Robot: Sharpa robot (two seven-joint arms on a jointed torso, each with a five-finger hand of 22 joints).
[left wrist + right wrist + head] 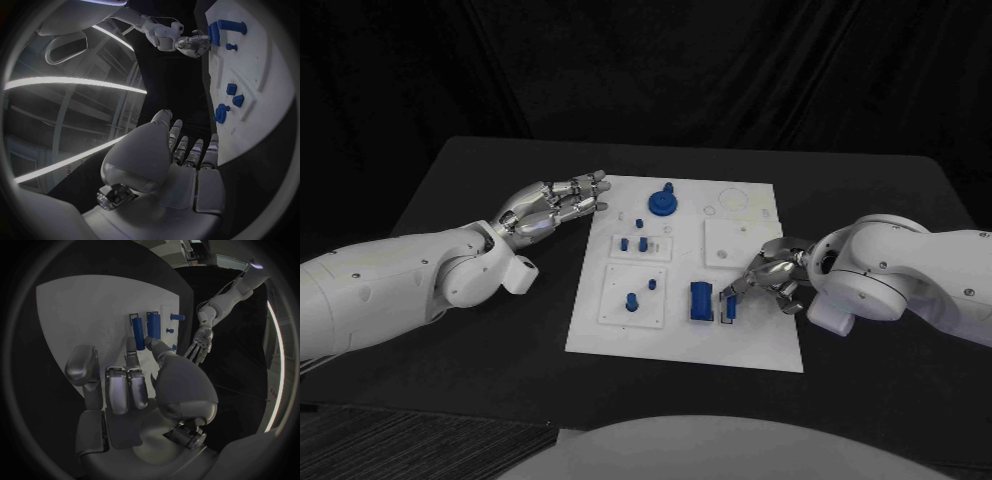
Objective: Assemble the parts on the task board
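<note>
The white task board (687, 335) (269, 120) (81, 305) lies mid-table. A wide blue block (700, 300) (153, 324) and a thin blue bar (728, 306) (137, 331) lie side by side at its near right. My right hand (772, 279) (134, 385) hovers over that corner, fingers closed on the thin blue bar, holding it. A round blue part (662, 203) (221, 113) stands at the far end. Small blue pieces (635, 243) (232, 89) and pegs (633, 298) (177, 316) sit in the left plates. My left hand (558, 205) (181, 165) (201, 342) is stretched flat and empty beside the board's far left edge.
The black table (473, 190) runs round the board, with bare strips on both sides and behind it. One square white plate (734, 240) on the board's right carries no blue pieces. My right forearm (920, 275) lies over the table's right side.
</note>
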